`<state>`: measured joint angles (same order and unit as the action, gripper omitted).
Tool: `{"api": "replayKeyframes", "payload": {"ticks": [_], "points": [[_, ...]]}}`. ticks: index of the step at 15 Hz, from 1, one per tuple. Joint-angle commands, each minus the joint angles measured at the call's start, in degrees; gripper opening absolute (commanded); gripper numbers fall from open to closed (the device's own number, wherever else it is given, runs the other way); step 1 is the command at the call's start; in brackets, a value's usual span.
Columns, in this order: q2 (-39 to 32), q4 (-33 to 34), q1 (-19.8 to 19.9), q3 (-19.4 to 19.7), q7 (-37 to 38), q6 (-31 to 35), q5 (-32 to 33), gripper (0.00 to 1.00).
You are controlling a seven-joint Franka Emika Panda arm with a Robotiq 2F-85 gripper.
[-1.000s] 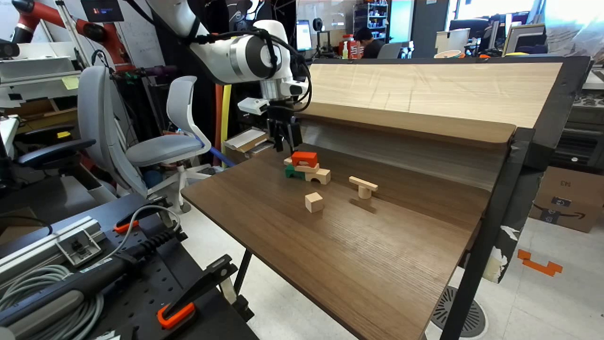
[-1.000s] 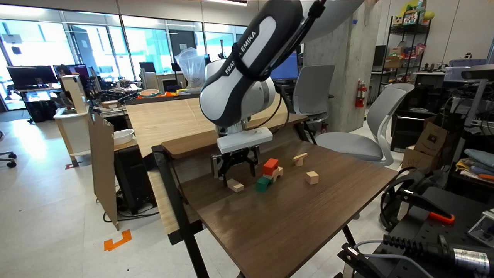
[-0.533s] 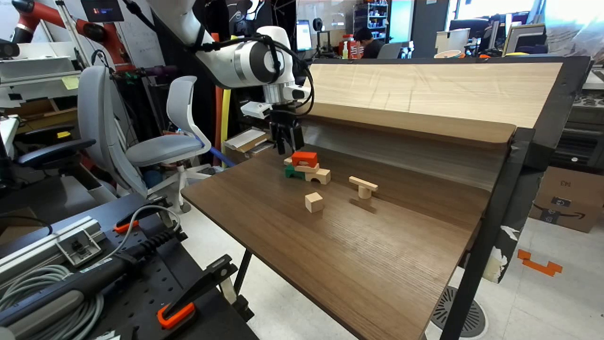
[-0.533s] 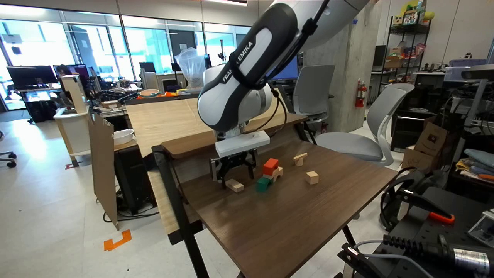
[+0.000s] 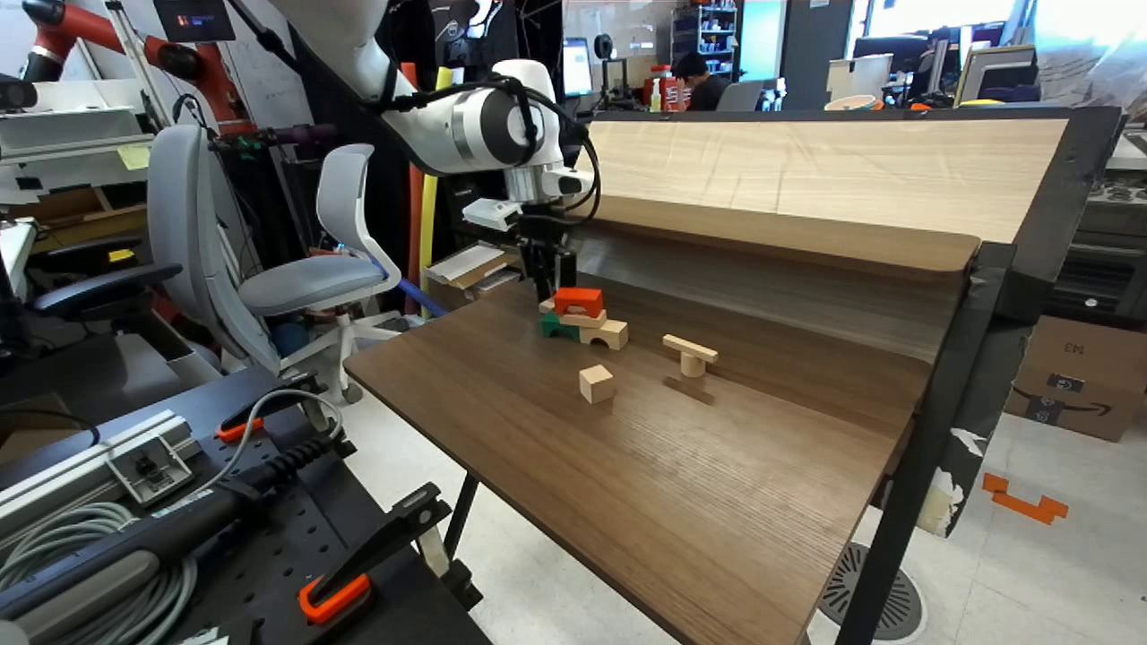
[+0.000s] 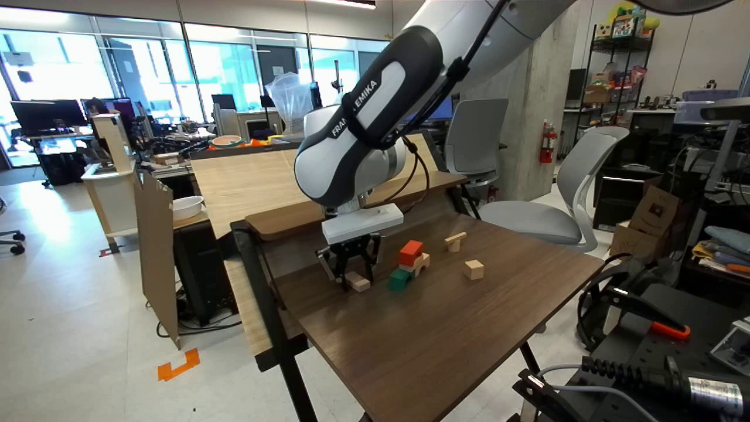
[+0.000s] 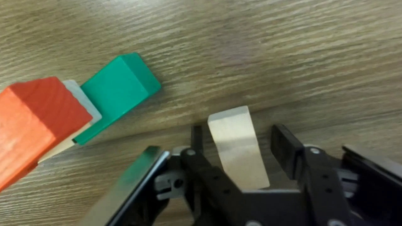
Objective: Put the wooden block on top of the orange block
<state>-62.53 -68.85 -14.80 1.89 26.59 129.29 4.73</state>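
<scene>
The wooden block (image 7: 240, 147) lies flat on the table. In an exterior view it shows under my gripper (image 6: 357, 278); in an exterior view only a sliver (image 5: 545, 306) shows behind the stack. In the wrist view my gripper (image 7: 241, 142) has one finger on each side of it, with a gap on both sides. The gripper is partly open and holds nothing. The orange block (image 7: 47, 110) sits on top of a small stack beside my gripper; it shows in both exterior views (image 5: 578, 301) (image 6: 411, 252).
The stack has a green block (image 6: 400, 280) and a natural arch block (image 5: 609, 334) below. A natural cube (image 5: 596, 383) and a small plank on a cylinder (image 5: 691, 354) stand on the table (image 5: 681, 502). A raised shelf (image 5: 771, 228) runs along the table's back.
My gripper has moved down around the wooden block. Its fingers have come closer together in the last half second. The blocks have not moved.
</scene>
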Motion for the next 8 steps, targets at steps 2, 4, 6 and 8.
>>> {"api": "replayKeyframes", "payload": {"ticks": [2, 4, 6, 8], "points": [[-3.0, 5.78, -0.41, 0.36, -0.53, -2.61, -1.02, 0.2], [-2.98, 6.05, -0.62, 0.48, -0.14, -2.19, -0.98, 0.08], [-2.6, 5.87, -0.75, 0.53, 0.08, -1.99, -0.96, 0.08], [-1.87, 5.31, -1.08, 0.76, 0.85, -1.8, -0.91, 0.08]]}}
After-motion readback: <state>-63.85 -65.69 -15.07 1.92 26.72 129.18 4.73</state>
